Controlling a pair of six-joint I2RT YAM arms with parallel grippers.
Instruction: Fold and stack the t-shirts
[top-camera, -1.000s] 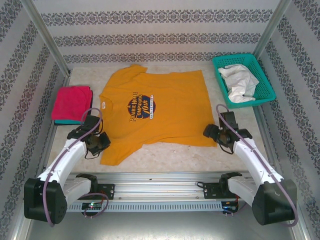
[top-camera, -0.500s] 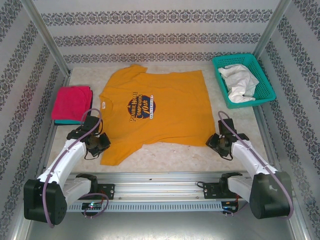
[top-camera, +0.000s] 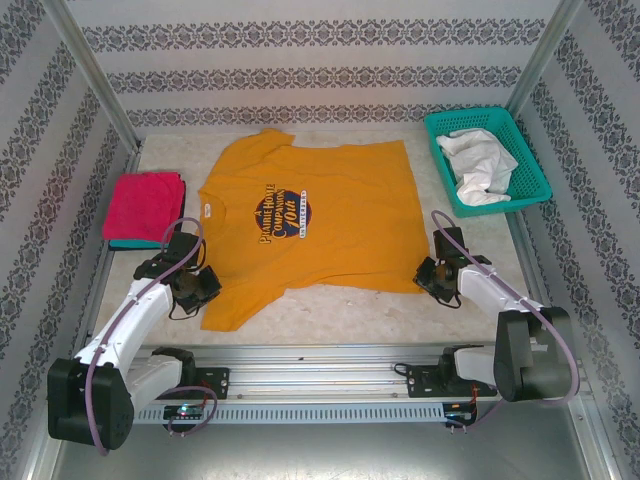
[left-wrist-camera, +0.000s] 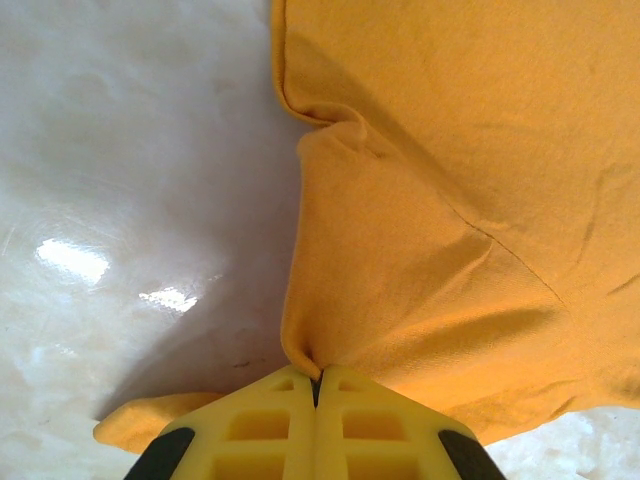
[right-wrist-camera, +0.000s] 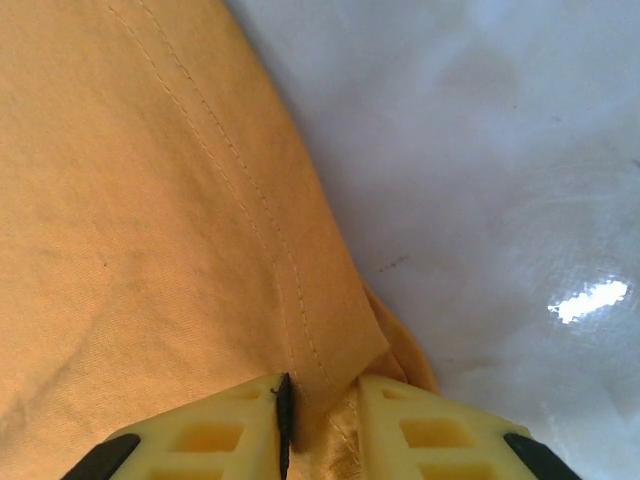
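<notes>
Mustard t-shirt (top-camera: 330, 230) flat mid-desk (top-camera: 330, 312). My left gripper (left-wrist-camera: 318, 378) clamped on its corner toward desk's near-left. My right gripper (right-wrist-camera: 322, 395) just slid onto near-right hem, jaws narrowing around cloth; cannot tell if clamped. Fold almost startable.

Three t-shirts: one mustard shirt (top-camera: 320, 215) between left gripper (top-camera: 208, 285) and right gripper (top-camera: 430, 275), one magenta shirt (top-camera: 145, 203) and one teal shirt (top-camera: 133, 243) left of them. One basket (top-camera: 500, 206), one white cloth (top-camera: 478, 160).

The end effector (right-wrist-camera: 320, 395) straddles the t-shirt (right-wrist-camera: 130, 200) hem.
</notes>
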